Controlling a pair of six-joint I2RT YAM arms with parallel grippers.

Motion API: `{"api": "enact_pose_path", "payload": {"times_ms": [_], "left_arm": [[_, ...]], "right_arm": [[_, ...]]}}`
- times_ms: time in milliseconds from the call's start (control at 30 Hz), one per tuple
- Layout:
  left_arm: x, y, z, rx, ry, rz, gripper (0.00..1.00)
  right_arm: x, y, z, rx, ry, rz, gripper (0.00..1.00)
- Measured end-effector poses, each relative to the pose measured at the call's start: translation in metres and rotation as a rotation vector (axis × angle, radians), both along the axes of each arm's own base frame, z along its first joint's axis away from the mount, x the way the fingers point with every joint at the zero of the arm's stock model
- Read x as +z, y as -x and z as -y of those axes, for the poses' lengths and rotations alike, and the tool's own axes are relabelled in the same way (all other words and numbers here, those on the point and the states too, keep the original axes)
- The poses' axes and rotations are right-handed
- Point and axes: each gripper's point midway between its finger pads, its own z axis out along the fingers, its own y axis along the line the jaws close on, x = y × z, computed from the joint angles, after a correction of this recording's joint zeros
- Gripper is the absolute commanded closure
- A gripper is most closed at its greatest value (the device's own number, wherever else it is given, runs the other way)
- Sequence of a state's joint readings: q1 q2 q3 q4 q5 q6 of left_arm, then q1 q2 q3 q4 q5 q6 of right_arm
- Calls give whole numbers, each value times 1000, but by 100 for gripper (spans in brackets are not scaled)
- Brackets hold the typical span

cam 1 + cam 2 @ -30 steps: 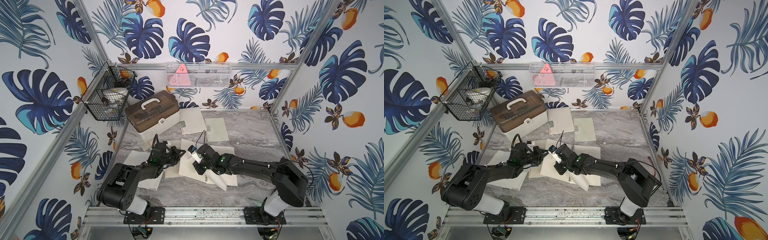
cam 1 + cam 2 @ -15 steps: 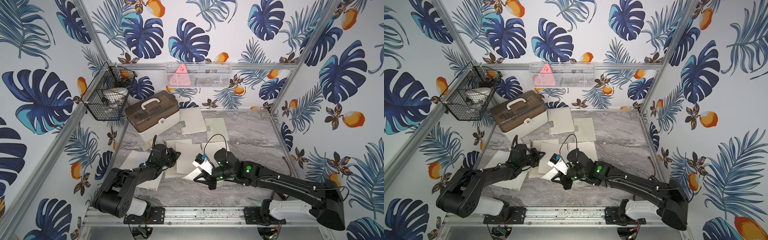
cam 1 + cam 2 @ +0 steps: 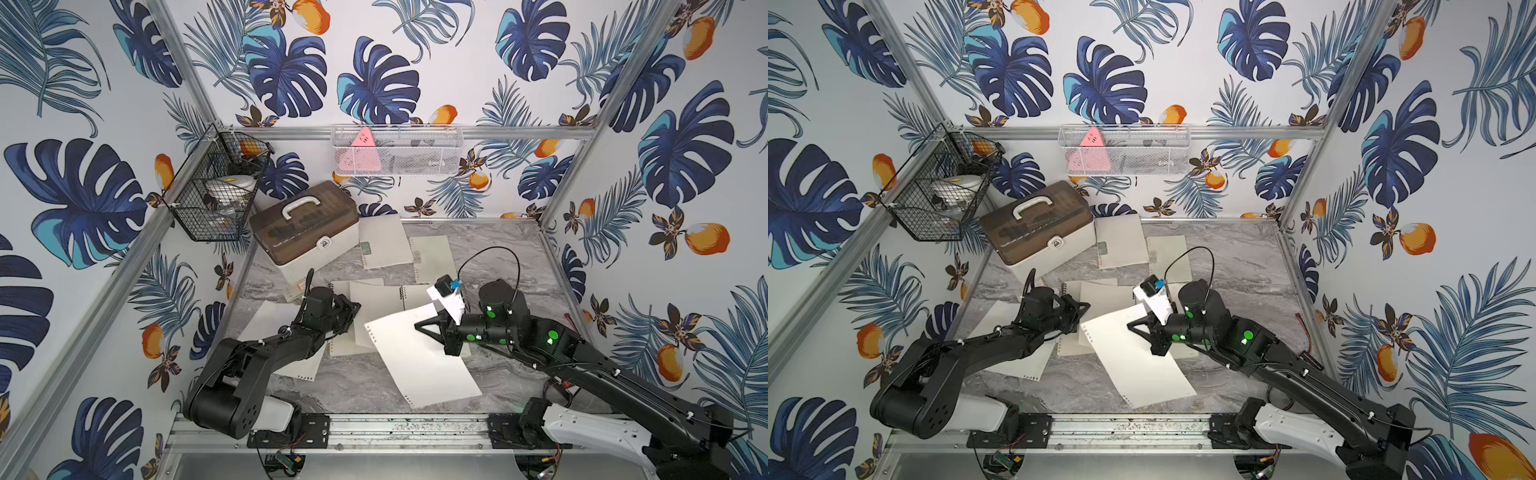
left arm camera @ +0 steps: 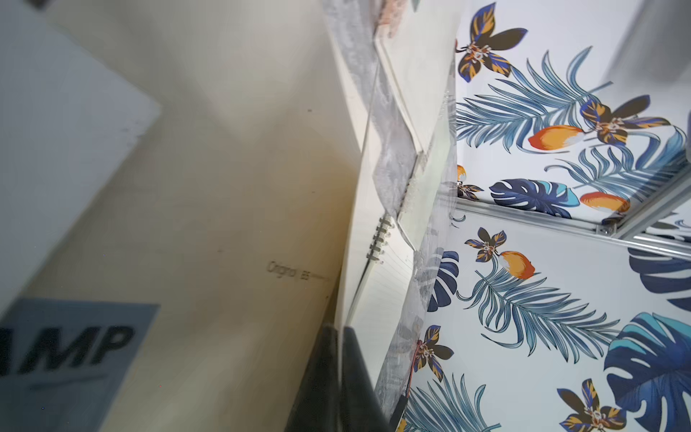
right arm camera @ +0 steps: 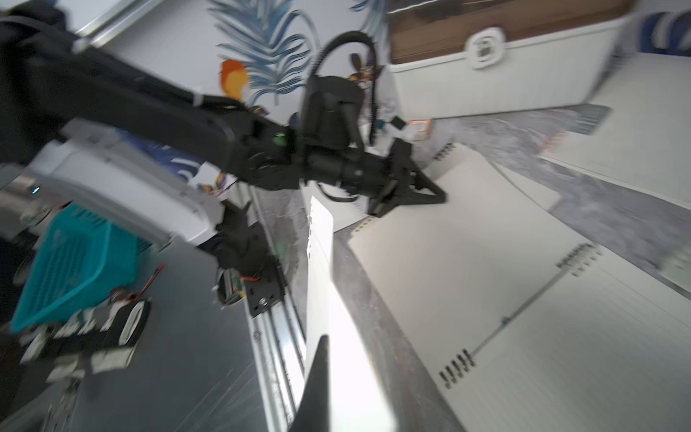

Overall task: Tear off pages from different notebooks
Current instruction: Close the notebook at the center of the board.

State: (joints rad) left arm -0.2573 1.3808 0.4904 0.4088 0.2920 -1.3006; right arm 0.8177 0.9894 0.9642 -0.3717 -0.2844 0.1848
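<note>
Page (image 3: 424,370) looks torn free, pinched in the closed right end effector (image 3: 419,326). The left end effector (image 3: 354,308) is clamped shut on the notebook (image 3: 378,301). Next move: carry the sheet off to the right side of the table.

Bright, even light, soft shadows — right wrist view motion-blurred.

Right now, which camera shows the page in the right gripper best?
Either top view: the whole page shows, pinched by the right gripper. The right wrist sees it edge-on; the left wrist, not clearly.
</note>
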Motion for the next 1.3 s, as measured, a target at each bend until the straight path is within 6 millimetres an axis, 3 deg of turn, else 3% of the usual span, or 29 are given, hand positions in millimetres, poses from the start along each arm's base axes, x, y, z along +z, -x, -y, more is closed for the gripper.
{"api": "enact_pose_path", "payload": {"times_ms": [100, 200, 333, 400, 433, 533, 667, 800, 933, 1033, 1133, 1200, 1300], "left_arm": [[39, -7, 27, -76, -26, 99, 86], [64, -7, 64, -165, -41, 153, 83], [71, -7, 114, -265, -70, 178, 81], [73, -2, 143, -328, -82, 185, 73], [75, 0, 157, -355, -89, 190, 63], [86, 8, 203, -448, -106, 218, 49], [96, 16, 264, -563, -114, 270, 34], [96, 26, 319, -665, -129, 294, 6], [93, 36, 354, -744, -135, 309, 1], [81, 32, 347, -743, -157, 286, 1], [74, 20, 312, -712, -179, 270, 1], [81, 13, 280, -689, -155, 307, 1], [107, 6, 232, -667, -99, 424, 1]], "right_arm": [[-19, -55, 49, -296, 57, -37, 100], [-33, -95, 101, -546, 82, -79, 100], [-55, -120, 159, -774, 116, -164, 100], [-67, -126, 182, -840, 111, -224, 100], [-73, -129, 194, -872, 104, -260, 100], [-82, -128, 223, -943, 77, -344, 100], [-66, -118, 247, -1003, 41, -328, 100], [-55, -114, 267, -1069, 54, -313, 100], [-29, -102, 289, -1168, 79, -255, 100], [10, -95, 299, -1224, 61, -157, 100], [34, -98, 291, -1182, 11, -118, 100], [36, -107, 268, -1054, -57, -139, 100], [27, -123, 214, -766, -231, -230, 100]]}}
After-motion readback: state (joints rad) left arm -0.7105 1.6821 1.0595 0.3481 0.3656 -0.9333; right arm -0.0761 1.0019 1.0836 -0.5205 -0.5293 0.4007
